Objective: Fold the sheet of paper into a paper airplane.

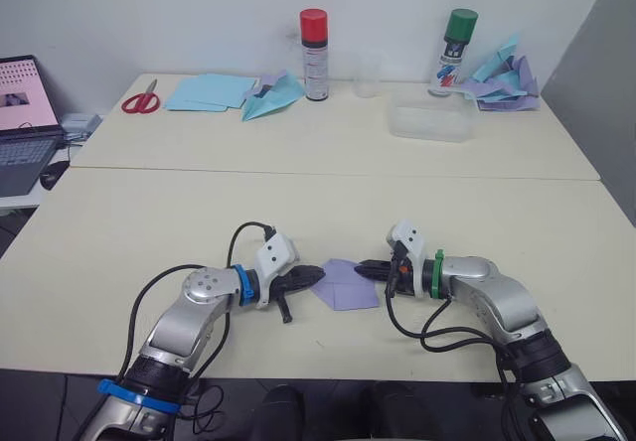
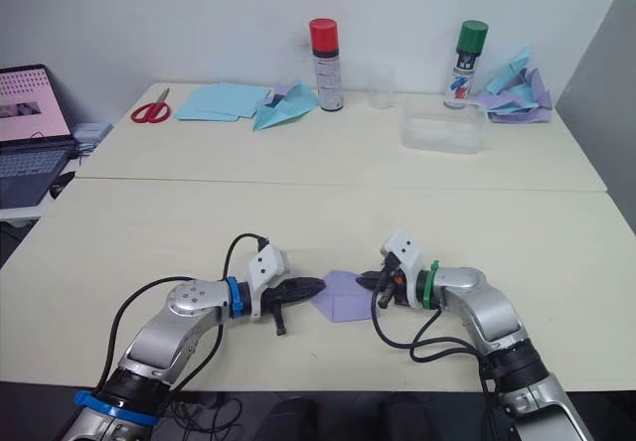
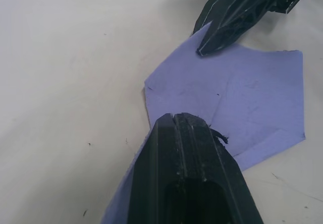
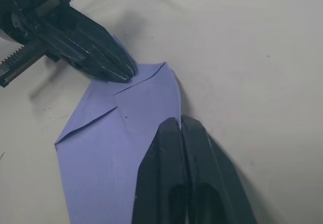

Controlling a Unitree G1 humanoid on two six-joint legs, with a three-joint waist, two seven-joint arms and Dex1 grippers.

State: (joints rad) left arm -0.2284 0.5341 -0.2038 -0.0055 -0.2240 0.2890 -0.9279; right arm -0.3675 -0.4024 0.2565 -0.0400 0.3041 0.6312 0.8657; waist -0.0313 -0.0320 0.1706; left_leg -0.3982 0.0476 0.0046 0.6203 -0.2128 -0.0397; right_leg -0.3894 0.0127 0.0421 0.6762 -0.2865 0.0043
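The lavender sheet of paper (image 1: 345, 284) lies flat on the table near the front edge. It is folded into a smaller shape with diagonal flaps and a pointed corner. My left gripper (image 1: 316, 275) is shut, and its tip rests on the sheet's left edge. My right gripper (image 1: 362, 268) is shut too, with its tip on the sheet's right side. The two tips face each other across the paper. In the left wrist view my closed fingers (image 3: 184, 128) lie over the purple paper (image 3: 252, 98). The right wrist view shows the same for that arm's fingers (image 4: 171, 138).
At the back stand a red-capped spray can (image 1: 314, 54), a green-capped can (image 1: 455, 52), a clear cup (image 1: 367, 75) and a clear plastic container (image 1: 429, 121). Light blue sheets (image 1: 209, 91), a light blue paper plane (image 1: 273, 96), scissors (image 1: 141, 99) and a paper heap (image 1: 507, 81) lie there too. A laptop (image 1: 22, 123) sits left.
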